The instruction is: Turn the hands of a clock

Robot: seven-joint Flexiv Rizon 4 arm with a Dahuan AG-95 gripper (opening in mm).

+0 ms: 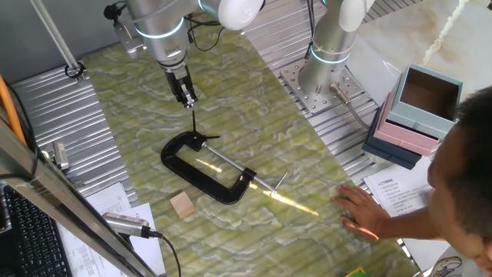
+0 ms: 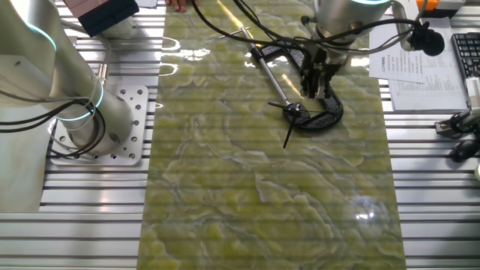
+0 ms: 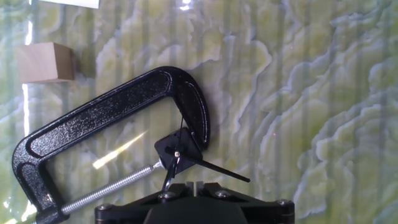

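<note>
- The table's green marbled mat (image 1: 231, 92) covered the work area, with ribbed metal on both sides of it.
- The robot arm (image 1: 157, 23) reached down over the far end of the mat, well above the surface.
- A person's hand (image 1: 361, 211) lay flat on the mat near its corner, well apart from the clamp.
- The black C-clamp (image 1: 192, 173) lay flat on the mat, its silver screw rod (image 1: 231, 165) running across the open side towards the small crossbar.
- A small wooden block (image 1: 182, 205) sat just beside the clamp's frame, outside it.
- The gripper (image 1: 187, 98) hung above the clamp's jaw end; whether its fingers were spread or pressed together could not be told, and they held nothing visible.
- The hands (image 3: 186, 158) sat at the clamp's jaw, on a small black plate held there: one pointer stretched out over the mat away from the frame, the other pointed towards the hand camera's lower edge.
</note>
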